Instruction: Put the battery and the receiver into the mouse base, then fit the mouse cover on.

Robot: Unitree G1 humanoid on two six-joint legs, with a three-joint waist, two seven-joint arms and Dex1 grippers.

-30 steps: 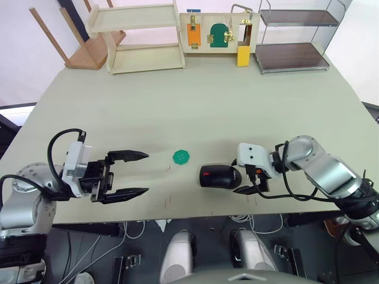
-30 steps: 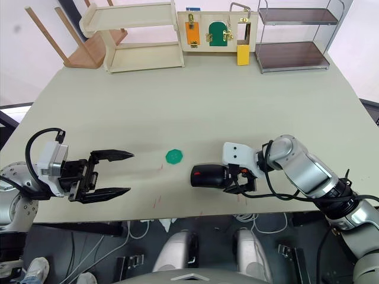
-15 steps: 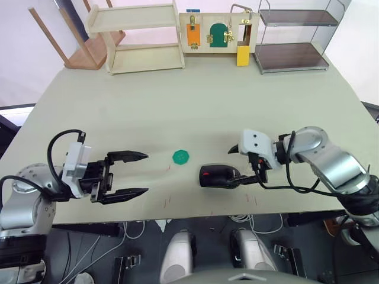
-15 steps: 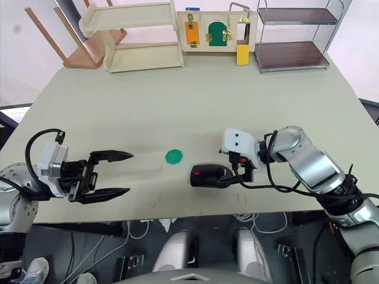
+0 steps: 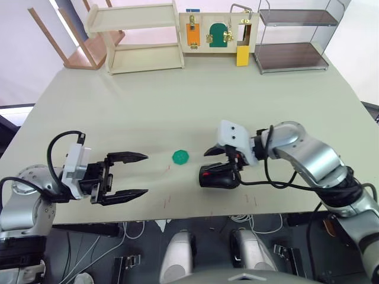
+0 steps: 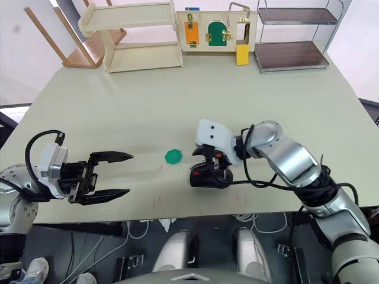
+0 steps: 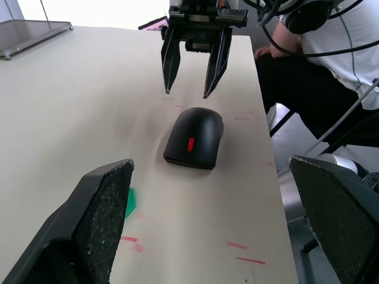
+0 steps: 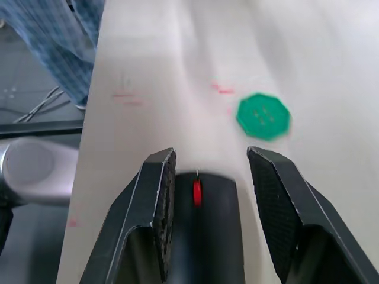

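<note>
A black mouse (image 5: 219,176) lies near the table's front edge, a smooth black mouse cover sitting on the mouse base with its red scroll wheel (image 7: 190,144) showing. The battery and the receiver are hidden. My right gripper (image 5: 220,163) is partly closed and hangs just above the mouse; from the left wrist its fingertips (image 7: 167,90) stand apart from the shell. In its own wrist view the mouse (image 8: 204,231) shows between the two fingers. My left gripper (image 5: 145,173) is open and holds nothing, well to the left of the mouse.
A green octagonal disc (image 5: 180,157) lies just left of the mouse. At the back stand a wooden rack (image 5: 142,35), a latch board (image 5: 216,32) and a two-tier shelf (image 5: 293,41). A seated person (image 7: 320,71) is beside the table.
My right gripper has swung from the mouse's right side up and leftward, and now hangs over the mouse. The mouse and my left arm have not moved.
</note>
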